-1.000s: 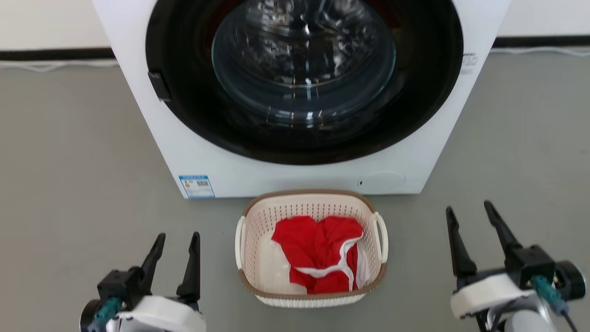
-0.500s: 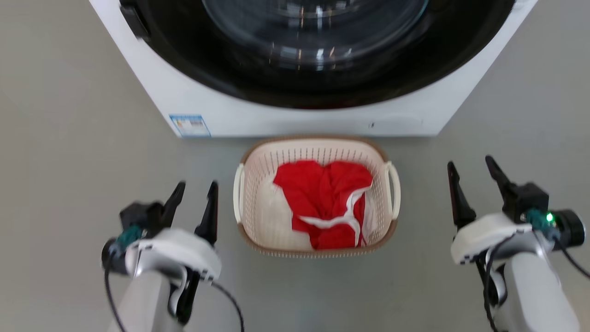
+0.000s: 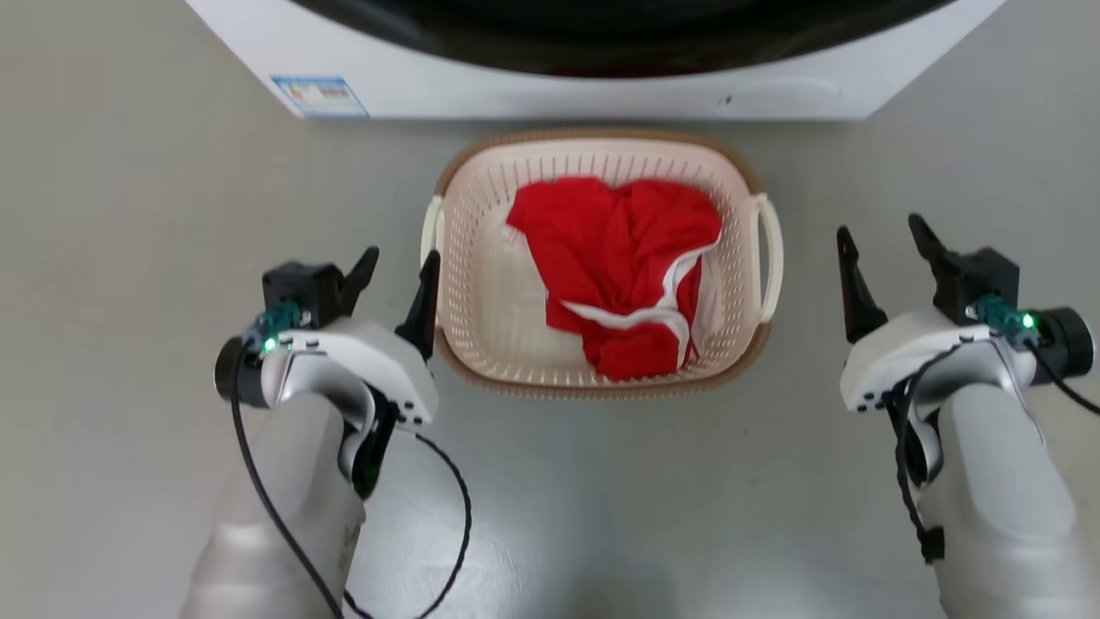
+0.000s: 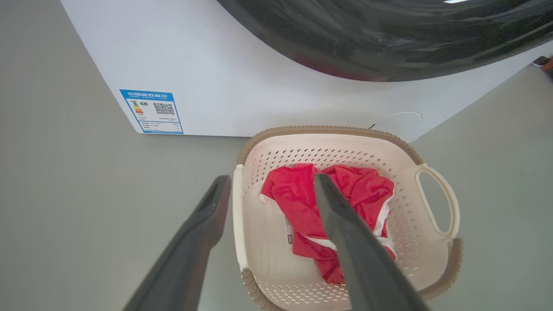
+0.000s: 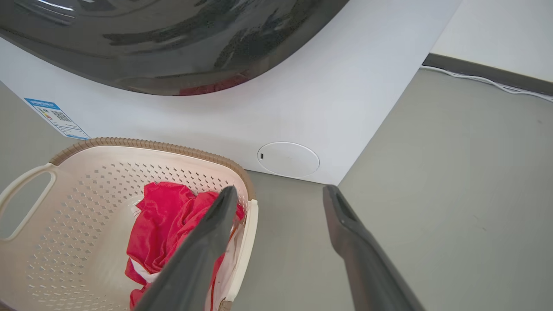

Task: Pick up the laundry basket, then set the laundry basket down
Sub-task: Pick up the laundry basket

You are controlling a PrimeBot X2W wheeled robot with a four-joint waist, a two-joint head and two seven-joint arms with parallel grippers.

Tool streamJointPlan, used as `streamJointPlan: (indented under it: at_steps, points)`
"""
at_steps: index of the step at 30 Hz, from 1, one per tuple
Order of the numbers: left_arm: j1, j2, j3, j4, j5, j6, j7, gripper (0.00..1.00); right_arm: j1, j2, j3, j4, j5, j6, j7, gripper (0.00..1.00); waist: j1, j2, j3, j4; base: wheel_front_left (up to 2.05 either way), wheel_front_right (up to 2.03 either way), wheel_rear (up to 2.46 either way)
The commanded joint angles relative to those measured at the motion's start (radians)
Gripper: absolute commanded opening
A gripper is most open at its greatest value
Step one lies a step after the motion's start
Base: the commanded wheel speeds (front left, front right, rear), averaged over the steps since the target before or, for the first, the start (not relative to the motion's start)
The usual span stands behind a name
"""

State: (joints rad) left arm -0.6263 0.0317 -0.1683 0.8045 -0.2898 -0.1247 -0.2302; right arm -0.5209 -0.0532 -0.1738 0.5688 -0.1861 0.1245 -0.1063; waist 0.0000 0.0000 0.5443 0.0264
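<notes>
the small cream-white perforated plastic laundry basket (image 3: 593, 136) with a brown woven-look rim sits on the grey floor (image 3: 129, 258) in the upper middle of the head view, one white loop handle facing each side. the left gripper (image 3: 401, 256), fingers spread, is nearer, its inner finger just beside the left handle (image 3: 427, 228) (its fingers fall either side of it in the left wrist view). the right gripper (image 3: 879, 228), also spread, stands apart from the right handle (image 3: 773, 258).

Grey forearms (image 3: 284, 507), white wrists (image 3: 365, 361), black cables (image 3: 255, 486), green lights (image 3: 1026, 321)
</notes>
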Motion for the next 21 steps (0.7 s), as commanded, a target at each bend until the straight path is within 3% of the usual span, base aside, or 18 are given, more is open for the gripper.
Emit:
streamJointPlan:
  at_steps: [1, 21]
  points:
    - [-0.042, 0.019, 0.018, 0.017, -0.011, 0.002, -0.011, 1.0, -0.025, 0.003, 0.022, -0.004, -0.012, 0.006, -0.016, 1.0, 0.0, 0.0, 0.054, 0.004, 0.0, 0.0, 0.0]
    - [-0.309, 0.019, -0.11, 0.239, -0.06, 0.025, -0.031, 1.0, -0.16, 0.003, 0.023, 0.058, -0.043, 0.006, -0.042, 1.0, 0.0, 0.0, 0.3, 0.036, 0.0, 0.0, 0.0]
